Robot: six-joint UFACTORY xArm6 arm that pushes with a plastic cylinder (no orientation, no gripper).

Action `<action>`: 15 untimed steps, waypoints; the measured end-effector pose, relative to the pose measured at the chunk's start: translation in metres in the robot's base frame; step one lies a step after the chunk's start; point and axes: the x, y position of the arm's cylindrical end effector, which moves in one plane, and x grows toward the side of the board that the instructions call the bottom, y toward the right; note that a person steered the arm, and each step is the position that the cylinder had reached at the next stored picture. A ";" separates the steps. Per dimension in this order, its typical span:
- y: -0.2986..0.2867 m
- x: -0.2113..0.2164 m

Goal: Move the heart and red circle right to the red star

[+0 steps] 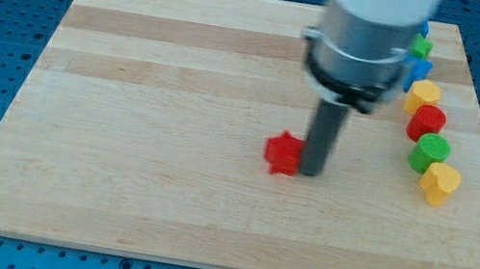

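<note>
Red star [284,153] sits near the middle of the pale wooden tabletop [159,92], and everything else is placed from it. My tip [310,172], the lower end of the dark rod that serves as the tool, stands just beside the star on the view's right, touching it or very nearly so; I cannot tell which. The tool has nothing to open or close and holds nothing.

Well apart from the star, toward the view's right, a column of blocks runs along the board's edge. The red circle [427,123] lies up and to the right of the star. Below it comes a green block [430,153], roundish, then a yellow heart [439,183], about level with the star. Above the red circle rests a second yellow block [422,95], hexagonal. Higher still are a blue block [421,71] and a small green block [419,48], both partly hidden by the arm's grey body [367,29], shapes unclear.
</note>
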 end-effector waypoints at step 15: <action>0.068 -0.031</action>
